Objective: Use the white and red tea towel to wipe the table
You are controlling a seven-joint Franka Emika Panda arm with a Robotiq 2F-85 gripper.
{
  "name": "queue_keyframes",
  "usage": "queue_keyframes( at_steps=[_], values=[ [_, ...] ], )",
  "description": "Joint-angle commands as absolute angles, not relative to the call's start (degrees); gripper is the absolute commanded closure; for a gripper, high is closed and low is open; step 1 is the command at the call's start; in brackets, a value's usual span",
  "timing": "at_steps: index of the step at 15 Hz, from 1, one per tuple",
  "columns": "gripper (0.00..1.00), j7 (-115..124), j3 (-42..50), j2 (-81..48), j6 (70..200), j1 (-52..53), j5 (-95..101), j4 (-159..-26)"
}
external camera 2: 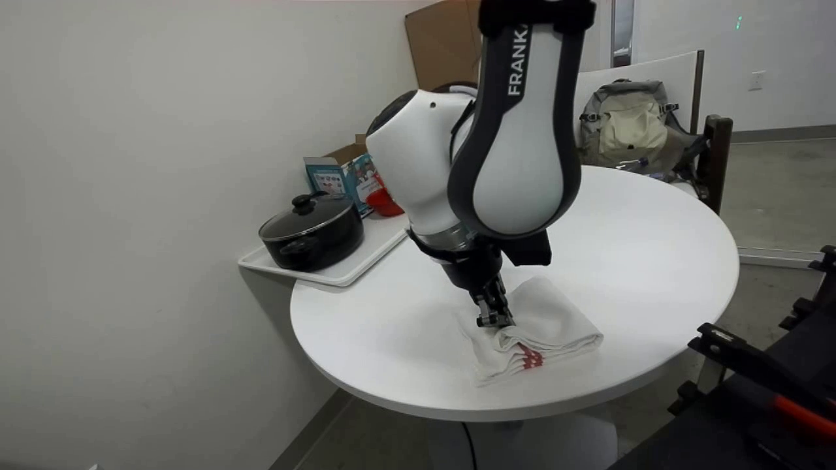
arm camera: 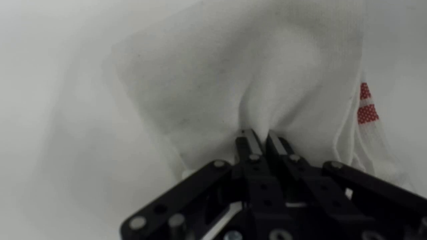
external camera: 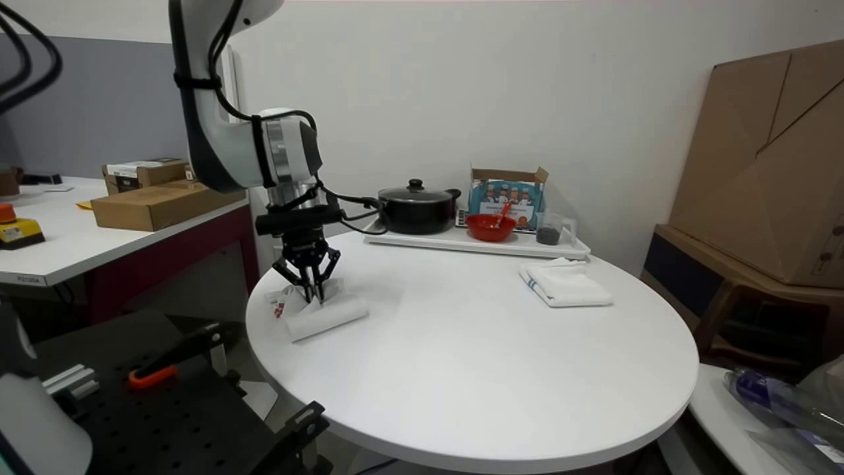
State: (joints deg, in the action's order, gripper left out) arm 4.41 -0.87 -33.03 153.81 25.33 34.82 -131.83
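The gripper (arm camera: 262, 140) points down and pinches a gathered fold of the white and red tea towel (external camera 2: 555, 320) between its 2 fingers (arm camera: 252, 143), creases fanning out from the tips in the wrist view. The towel, folded in layers, rests on the round white desk (external camera: 488, 369), near its edge; along the towel's layered side, 2 red bands (arm camera: 367, 114) with pale dots show in that same view. Above, the white and black arm (external camera 2: 526, 150) arches over the desk in both exterior views. On the same desk, well apart from the towel, a flat white cloth (external camera: 570, 287) with blue stripes lies folded in an exterior view, near a white tray (external camera 2: 373, 243). The tray carries a lidded black pot (external camera: 417, 214), a red bowl (external camera: 488, 231) holding a red utensil (external camera: 505, 210), and a clear vessel (external camera: 548, 232) with something dark at its bottom; a blue printed box (external camera: 517, 192), flaps raised, stands behind the bowl. Farther out, a rectangular white desk (external camera: 66, 245) bears brown cardboard boxes (external camera: 165, 206) and a yellow and black unit (external camera: 26, 232) topped by a red button (external camera: 6, 212). A large brown carton (external camera: 758, 165) stands past the round desk, on the side away from the arm. A grey and tan backpack (external camera 2: 630, 124) sits past the round desk in an exterior view. A black perforated panel (external camera: 198, 432) shows beside the round desk in an exterior view.
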Motion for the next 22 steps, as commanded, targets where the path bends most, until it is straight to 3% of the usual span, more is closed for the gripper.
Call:
queue_keyframes(
  at_steps=[1,13,22],
  values=[
    [0.95,3.11,-2.71,-43.64,153.39,26.77,36.31,-122.77],
    [0.95,-11.0,-6.67,-52.16,143.39,25.85,38.07,-100.08],
    [0.95,-18.59,-4.03,-56.45,141.65,16.4,35.06,-87.0]
  ],
)
